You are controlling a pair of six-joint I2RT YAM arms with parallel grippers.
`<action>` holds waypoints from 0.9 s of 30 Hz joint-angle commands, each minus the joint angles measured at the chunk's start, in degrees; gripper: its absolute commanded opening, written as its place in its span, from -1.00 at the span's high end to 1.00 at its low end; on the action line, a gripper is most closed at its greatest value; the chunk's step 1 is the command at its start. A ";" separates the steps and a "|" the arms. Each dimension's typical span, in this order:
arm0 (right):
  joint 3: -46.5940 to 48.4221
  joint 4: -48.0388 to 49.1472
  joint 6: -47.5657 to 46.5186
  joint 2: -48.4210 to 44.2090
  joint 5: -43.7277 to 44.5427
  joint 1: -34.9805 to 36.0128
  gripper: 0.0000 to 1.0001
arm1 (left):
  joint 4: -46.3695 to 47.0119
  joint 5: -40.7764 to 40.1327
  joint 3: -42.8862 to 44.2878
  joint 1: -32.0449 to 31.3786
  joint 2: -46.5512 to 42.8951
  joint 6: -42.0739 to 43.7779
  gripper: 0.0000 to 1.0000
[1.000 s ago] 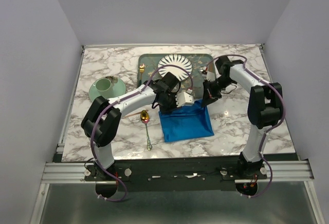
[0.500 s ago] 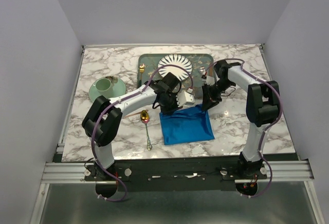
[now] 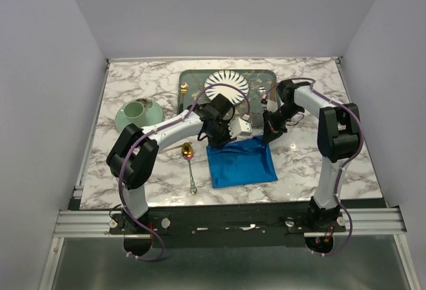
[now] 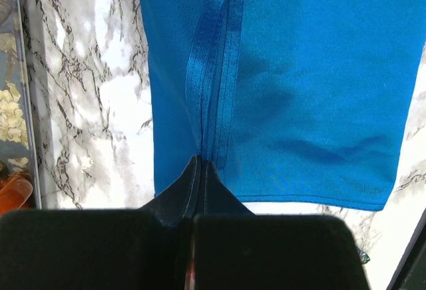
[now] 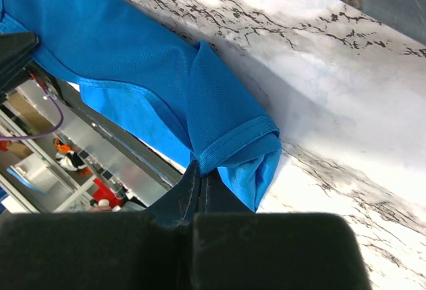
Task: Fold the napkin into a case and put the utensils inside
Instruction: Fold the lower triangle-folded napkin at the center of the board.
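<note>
The napkin (image 3: 239,163) now reaches slightly farther from the plate (image 3: 226,84); the right arm (image 3: 338,134) leans slightly closer to that plate.

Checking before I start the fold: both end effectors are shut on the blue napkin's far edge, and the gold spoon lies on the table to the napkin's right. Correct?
No: the spoon lies to the left of the napkin, as the top external view shows. The left end effector and right end effector are indeed shut on its far edge.
</note>
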 commanded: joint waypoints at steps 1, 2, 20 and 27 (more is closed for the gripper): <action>-2.18 -1.14 -2.03 -3.59 2.08 -0.46 0.99 | 0.36 1.72 -0.81 -0.23 -1.94 -1.36 1.00; -3.75 -0.96 -2.29 -4.21 3.04 -0.37 0.99 | 0.36 1.99 -1.08 -0.32 -2.03 -1.45 1.00; -8.25 6.42 -2.74 0.45 11.40 0.86 0.99 | 3.96 -0.03 -7.67 -2.87 3.16 -1.10 0.86; -5.71 5.81 -3.09 0.89 10.08 0.86 0.99 | 9.58 2.43 -7.77 -2.87 -5.90 -4.34 0.03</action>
